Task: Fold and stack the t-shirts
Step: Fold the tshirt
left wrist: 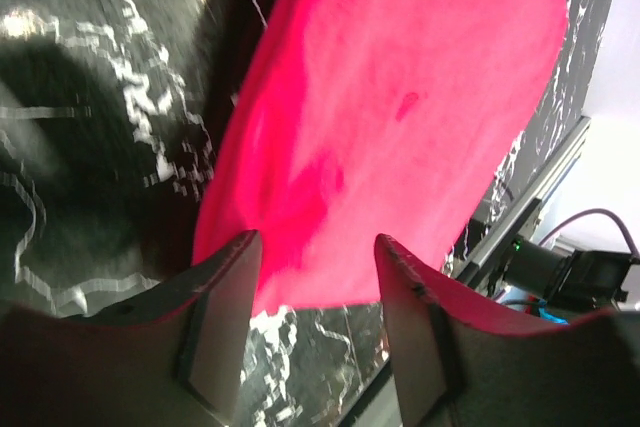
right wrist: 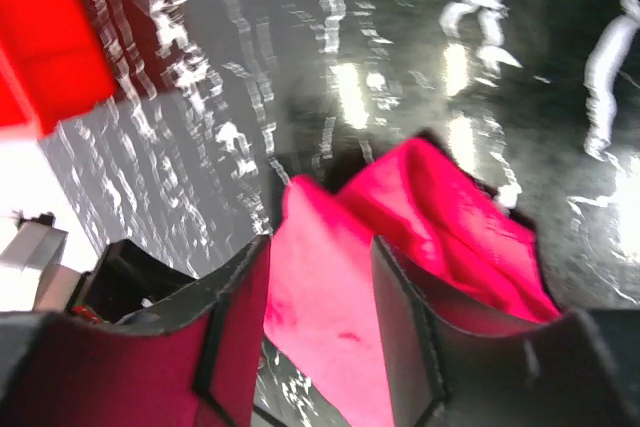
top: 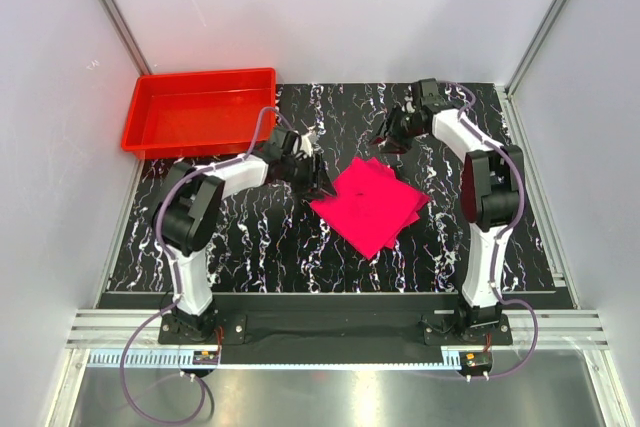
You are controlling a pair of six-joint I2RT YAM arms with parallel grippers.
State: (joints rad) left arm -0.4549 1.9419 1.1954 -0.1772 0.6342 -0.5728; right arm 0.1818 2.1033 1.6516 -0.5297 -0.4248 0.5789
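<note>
Both arms, my left arm (top: 195, 209) and right arm (top: 488, 192), reach over the black marbled table (top: 250, 239). At its middle lies the t-shirt (top: 372, 205), folded near-square, corners pointing far and near, with no clear long axis. I judge it soft, light and limp, best pinched at a folded edge. My left gripper (left wrist: 318, 247) and right gripper (right wrist: 320, 247) stand parted, empty.

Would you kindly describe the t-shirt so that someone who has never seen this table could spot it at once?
Start at the black, white-veined table top; near its middle lies the t-shirt, folded flat into a rough square turned like a diamond. It is soft magenta-pink cloth, unlike the rigid red tray at the far left corner.
</note>
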